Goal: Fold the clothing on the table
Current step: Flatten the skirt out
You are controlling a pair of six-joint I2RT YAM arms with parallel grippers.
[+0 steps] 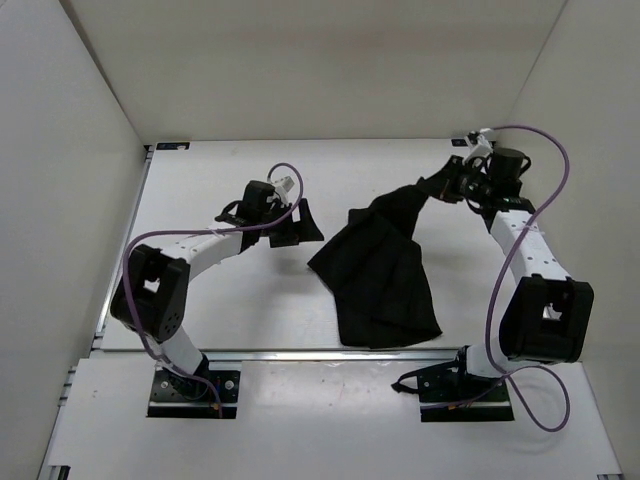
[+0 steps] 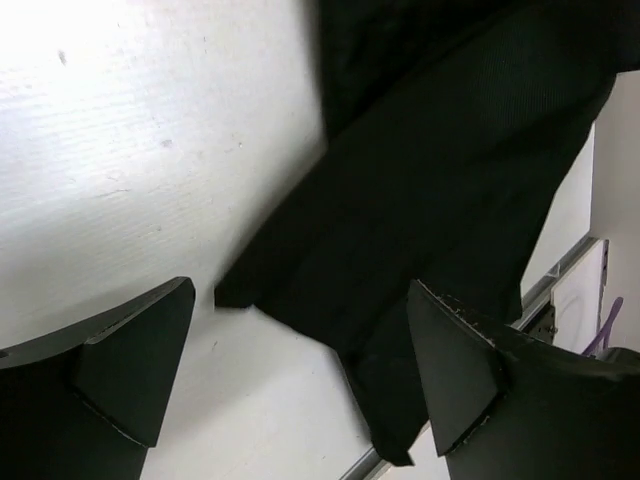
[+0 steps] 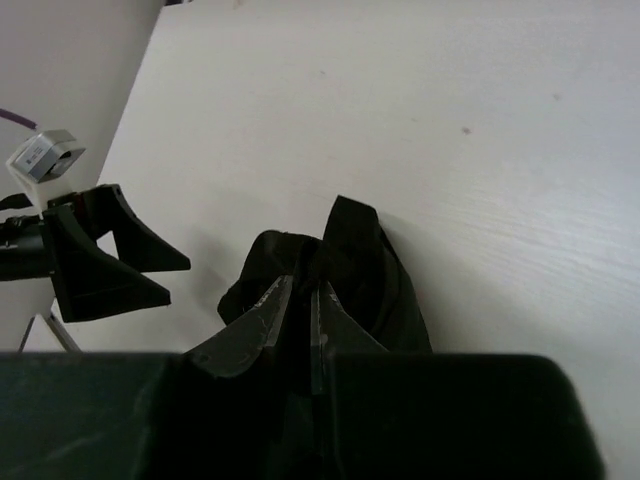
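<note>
Top external, left first: left pincer (image 1: 303,224) spread wide, empty, just beside clothing (image 1: 380,275). Clothing heaped mid-bench (image 1: 230,310), one corner raised toward far right. Right pincer (image 1: 440,188) pinching that corner. Risk: slipping out of so thin a pinch; dragging whole heap if pulled with left edge unpinned.

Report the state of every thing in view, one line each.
clothing: rumpled, not neatly folded; far corner held up, the rest lying on the table.
right gripper: shut on the clothing's far corner.
left gripper: open, empty, near the clothing's left edge.
table: bears most of the clothing.
</note>
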